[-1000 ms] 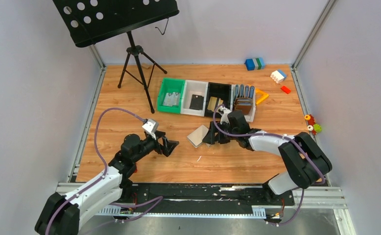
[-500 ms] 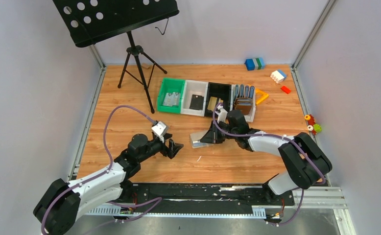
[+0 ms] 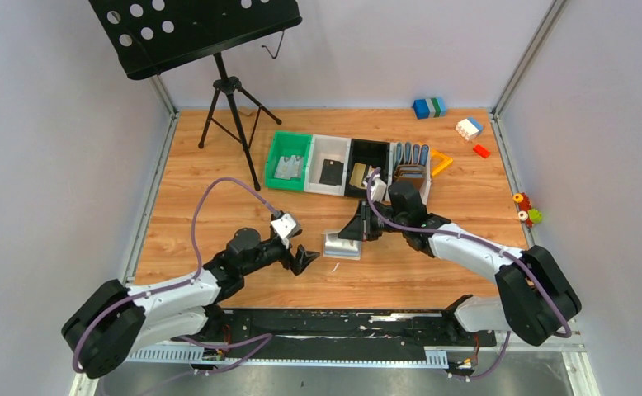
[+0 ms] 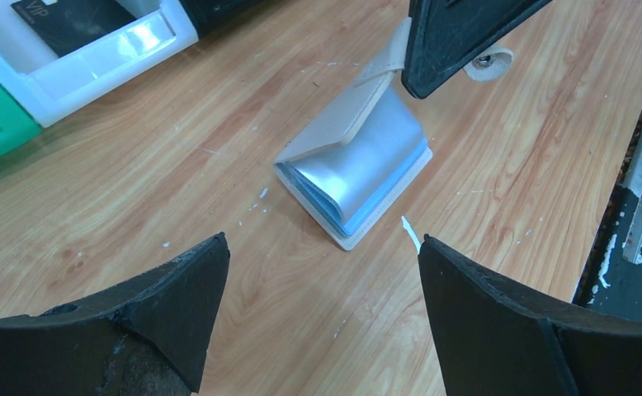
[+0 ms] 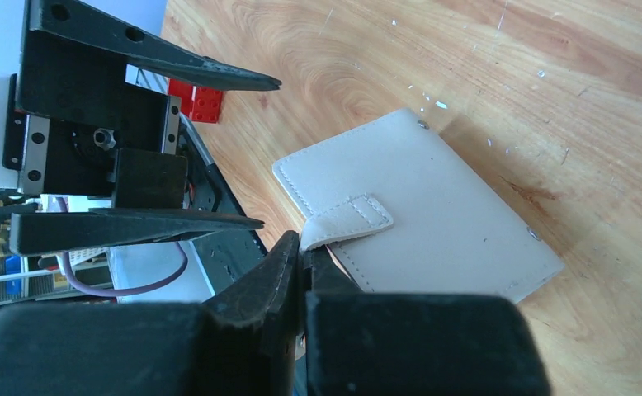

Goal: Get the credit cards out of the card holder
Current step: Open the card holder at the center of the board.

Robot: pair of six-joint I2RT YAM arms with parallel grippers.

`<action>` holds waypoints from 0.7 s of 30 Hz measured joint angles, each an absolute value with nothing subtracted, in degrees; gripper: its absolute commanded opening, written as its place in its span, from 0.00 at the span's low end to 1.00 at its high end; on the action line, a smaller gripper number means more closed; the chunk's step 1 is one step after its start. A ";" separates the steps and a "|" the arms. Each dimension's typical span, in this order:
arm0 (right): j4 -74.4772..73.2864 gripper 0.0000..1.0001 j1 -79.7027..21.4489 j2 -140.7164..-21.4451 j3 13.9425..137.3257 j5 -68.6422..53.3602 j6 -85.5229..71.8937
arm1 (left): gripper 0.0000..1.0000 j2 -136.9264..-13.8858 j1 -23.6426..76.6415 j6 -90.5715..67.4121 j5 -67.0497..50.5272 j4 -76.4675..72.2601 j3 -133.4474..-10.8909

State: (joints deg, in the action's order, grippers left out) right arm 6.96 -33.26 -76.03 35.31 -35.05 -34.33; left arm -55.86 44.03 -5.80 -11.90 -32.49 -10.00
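My right claw pinches the strap tab of the pale grey-beige folding card holder on the wooden worktop; my left claw gapes wide, empty

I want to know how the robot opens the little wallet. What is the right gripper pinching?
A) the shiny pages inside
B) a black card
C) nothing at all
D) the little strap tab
D: in the right wrist view the right gripper is shut on the strap tab of the card holder, and the left wrist view shows the cover held up off the pages.
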 measured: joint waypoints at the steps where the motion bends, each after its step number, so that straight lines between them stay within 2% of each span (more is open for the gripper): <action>1: 6.22 0.03 -33.28 -75.83 35.62 -35.03 -34.13 | 0.93 -57.21 44.27 -5.30 -12.14 -33.12 -10.33; 6: 2.94 0.03 -33.30 -75.75 36.38 -35.03 -32.84 | 0.92 -63.72 44.60 -2.28 -14.17 -35.97 -12.99; 10: 1.74 0.04 -33.34 -75.75 36.42 -35.27 -32.29 | 0.87 -66.37 45.32 0.05 -16.38 -39.81 -13.72; 16: 0.40 0.05 -34.89 -75.77 36.91 -36.53 -31.20 | 0.77 -67.33 46.92 2.81 -16.60 -42.94 -13.72; 21: -0.38 0.05 -36.64 -75.77 37.67 -36.77 -30.72 | 0.63 -68.34 47.68 4.40 -16.10 -42.30 -14.00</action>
